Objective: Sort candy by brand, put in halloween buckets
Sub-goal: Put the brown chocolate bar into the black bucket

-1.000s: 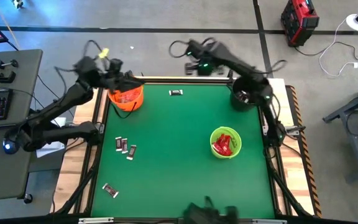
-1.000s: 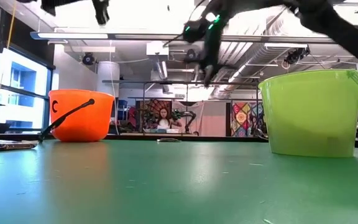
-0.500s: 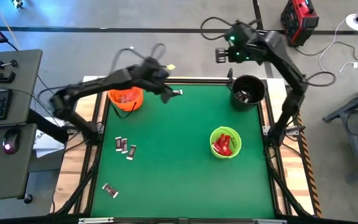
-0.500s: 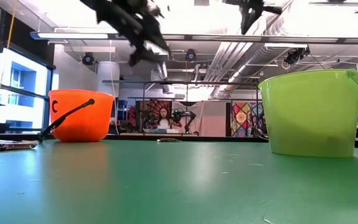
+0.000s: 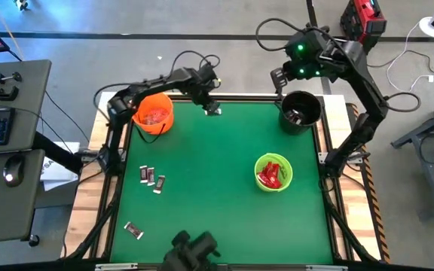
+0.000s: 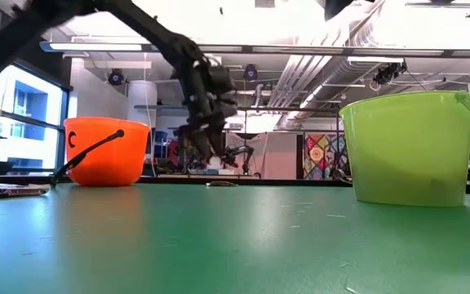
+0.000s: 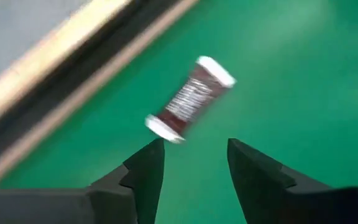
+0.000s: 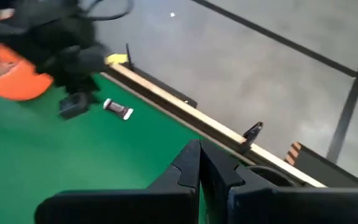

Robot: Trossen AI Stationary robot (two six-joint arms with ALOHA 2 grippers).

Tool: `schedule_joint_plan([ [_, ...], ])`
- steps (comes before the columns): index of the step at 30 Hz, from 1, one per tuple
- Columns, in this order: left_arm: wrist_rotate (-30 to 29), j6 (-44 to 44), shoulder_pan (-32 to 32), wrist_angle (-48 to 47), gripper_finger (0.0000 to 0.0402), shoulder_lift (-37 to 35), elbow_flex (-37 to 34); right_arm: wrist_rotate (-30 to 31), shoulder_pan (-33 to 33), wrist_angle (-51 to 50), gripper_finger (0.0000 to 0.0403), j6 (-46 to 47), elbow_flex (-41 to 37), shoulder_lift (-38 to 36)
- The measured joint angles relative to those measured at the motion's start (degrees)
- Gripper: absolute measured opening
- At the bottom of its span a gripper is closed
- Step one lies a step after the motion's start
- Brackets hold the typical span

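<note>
A single dark brown candy (image 7: 190, 99) with white crimped ends lies flat on the green table (image 5: 217, 181), close to the far edge and just right of the orange bucket (image 5: 154, 117), which has reddish wrappers inside. The left gripper (image 5: 208, 99) hangs right over that candy, its two dark fingers (image 7: 146, 169) spread apart with nothing between them; the candy sits on the cloth just beyond the tips, untouched. The left arm arches from its base on the left side of the table, up over the orange bucket and down toward the far rail.

The right gripper (image 5: 279, 77) is raised beyond the far edge, just left of the black bucket (image 5: 300, 111), and its fingers (image 8: 188, 163) are pressed together, holding nothing. Its arm rises from the right side of the table and bends high over the black bucket.

The lime green bucket (image 5: 273, 172) stands right of centre with bright red candies (image 5: 271, 174) in it. Three more dark candies (image 5: 151, 178) cluster at the left of the table, and a lone one (image 5: 133, 230) lies near the near-left corner.
</note>
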Motion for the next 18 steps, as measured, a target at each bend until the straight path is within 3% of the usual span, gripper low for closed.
schedule_joint_plan([
  [8, 0.0, 14.9, 2.0, -10.1, 0.015, 11.8, 15.0, -3.1, 0.0, -0.2, 0.0, 4.2, 0.0, 0.1],
  [18, 0.5, 23.2, 1.7, -10.0, 0.0213, 13.4, 17.0, -3.1, 1.2, -0.2, 0.0, 9.4, 0.0, 0.2],
])
